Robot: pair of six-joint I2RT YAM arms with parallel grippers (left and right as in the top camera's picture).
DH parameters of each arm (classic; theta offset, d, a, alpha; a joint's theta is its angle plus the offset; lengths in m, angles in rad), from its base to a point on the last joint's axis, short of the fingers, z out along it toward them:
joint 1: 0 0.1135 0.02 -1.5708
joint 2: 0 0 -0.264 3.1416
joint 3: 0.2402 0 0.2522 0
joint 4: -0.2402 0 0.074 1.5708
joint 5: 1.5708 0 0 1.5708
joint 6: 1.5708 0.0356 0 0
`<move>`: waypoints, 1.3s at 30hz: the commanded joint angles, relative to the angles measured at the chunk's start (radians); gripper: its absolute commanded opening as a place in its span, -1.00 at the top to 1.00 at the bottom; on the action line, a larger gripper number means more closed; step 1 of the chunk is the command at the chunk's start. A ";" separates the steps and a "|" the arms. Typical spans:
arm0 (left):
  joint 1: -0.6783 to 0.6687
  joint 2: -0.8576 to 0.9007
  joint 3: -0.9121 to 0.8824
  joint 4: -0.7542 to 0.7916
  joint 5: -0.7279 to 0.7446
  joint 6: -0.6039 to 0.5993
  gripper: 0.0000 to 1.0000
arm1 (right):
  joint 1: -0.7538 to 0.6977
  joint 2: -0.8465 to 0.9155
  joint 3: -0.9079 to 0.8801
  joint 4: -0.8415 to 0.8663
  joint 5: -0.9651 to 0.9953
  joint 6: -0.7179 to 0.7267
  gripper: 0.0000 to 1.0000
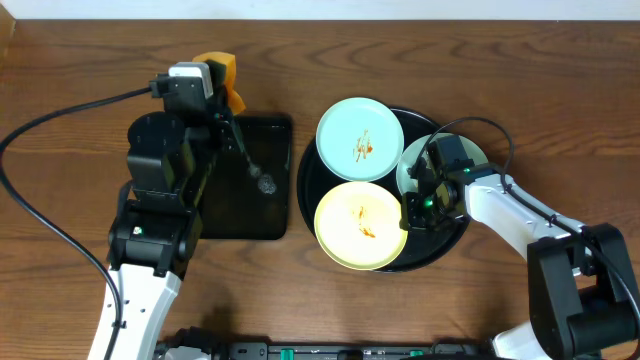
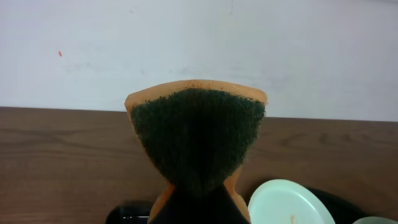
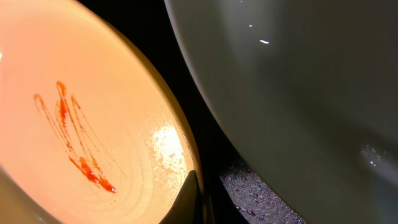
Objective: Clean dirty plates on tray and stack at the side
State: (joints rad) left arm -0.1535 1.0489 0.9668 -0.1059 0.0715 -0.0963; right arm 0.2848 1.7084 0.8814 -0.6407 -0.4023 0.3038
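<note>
The third mint-blue plate (image 1: 410, 165) is mostly hidden under the right gripper (image 1: 412, 212), which is shut, on the round black tray (image 1: 432, 250), where the yellow plate (image 1: 361, 225) and the other mint-blue plate (image 1: 360, 138) lie smeared orange and touching. The left gripper (image 1: 214, 88) pinches an orange sponge (image 1: 228, 72) with a dark green scouring face. On the wooden table (image 1: 80, 60), below a white wall (image 2: 249, 50), a rectangular black tray (image 1: 245, 190) sits just beside the round one

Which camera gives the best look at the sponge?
The left wrist view: the sponge fills the centre, dark green scouring face with orange edge. Overhead shows only its orange corner. The right wrist view misses it.
</note>
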 commanded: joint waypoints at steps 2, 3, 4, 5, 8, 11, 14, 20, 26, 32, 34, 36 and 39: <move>0.000 -0.010 0.006 -0.025 -0.010 0.014 0.85 | 0.013 0.011 -0.002 0.002 -0.006 -0.001 0.98; 0.000 -0.008 0.006 -0.034 -0.010 0.014 0.85 | 0.013 0.011 -0.002 0.002 -0.006 -0.001 0.97; 0.000 -0.005 0.006 -0.042 -0.010 0.014 0.85 | 0.013 0.011 -0.002 0.002 -0.007 -0.001 0.97; 0.000 -0.002 0.006 -0.049 -0.010 0.014 0.85 | 0.013 0.011 -0.002 0.002 -0.006 -0.001 0.97; 0.000 0.010 0.006 -0.069 -0.010 0.014 0.85 | 0.013 0.011 -0.002 0.002 -0.007 -0.001 0.97; 0.000 0.021 0.006 -0.082 -0.009 0.014 0.85 | 0.013 0.011 -0.002 0.002 -0.007 -0.001 0.97; 0.000 0.028 0.006 -0.089 -0.010 0.014 0.85 | 0.013 0.011 -0.002 0.002 -0.006 -0.001 0.97; 0.000 0.030 0.006 -0.095 -0.010 0.014 0.78 | 0.013 0.011 -0.002 0.002 -0.006 -0.001 0.97; 0.000 0.030 0.006 -0.095 -0.010 0.014 0.77 | 0.013 0.011 -0.002 0.002 -0.007 -0.001 0.97; 0.000 0.030 0.006 -0.096 -0.010 0.014 0.78 | 0.013 0.011 -0.002 0.002 -0.006 -0.001 0.97; 0.000 0.030 0.006 -0.096 -0.010 0.014 0.78 | 0.013 0.011 -0.002 0.002 -0.006 -0.001 0.97; 0.000 0.030 0.006 -0.097 -0.010 0.014 0.76 | 0.013 0.011 -0.002 0.002 -0.006 -0.001 0.97; 0.000 0.031 0.006 -0.103 -0.010 0.014 0.74 | 0.013 0.011 -0.002 0.002 -0.006 -0.001 0.98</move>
State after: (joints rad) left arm -0.1535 1.0801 0.9668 -0.2085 0.0715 -0.0959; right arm 0.2848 1.7084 0.8814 -0.6407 -0.4042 0.3038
